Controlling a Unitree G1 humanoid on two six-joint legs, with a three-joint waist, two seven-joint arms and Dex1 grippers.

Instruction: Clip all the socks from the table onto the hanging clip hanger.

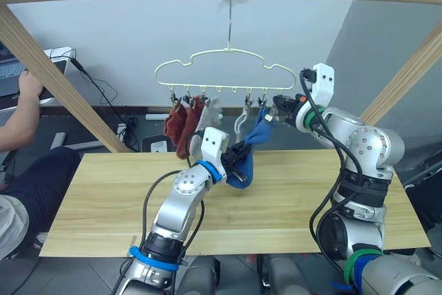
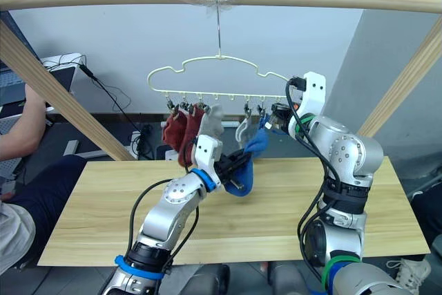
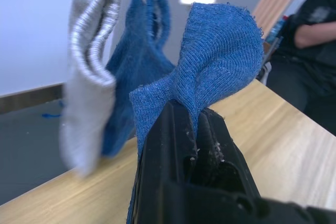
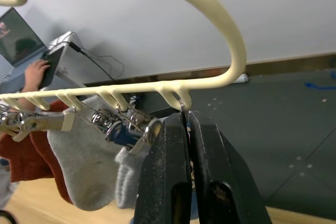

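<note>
The left gripper [image 1: 238,155] pinches a soft blue knit ankle sock [image 1: 243,170] by its bunched cuff. The right gripper [image 1: 278,109], fingers closed together, squeezes the end clip [image 4: 182,109] of the pale yellow-green wire hanger [image 1: 224,67]. Light and floppy, the sock is best fed in edge-first.

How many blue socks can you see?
2. One blue sock hangs from a clip on the clip hanger, beside a grey one. The other blue sock is pinched in the left tool, lifted above the table below the hanger.
</note>
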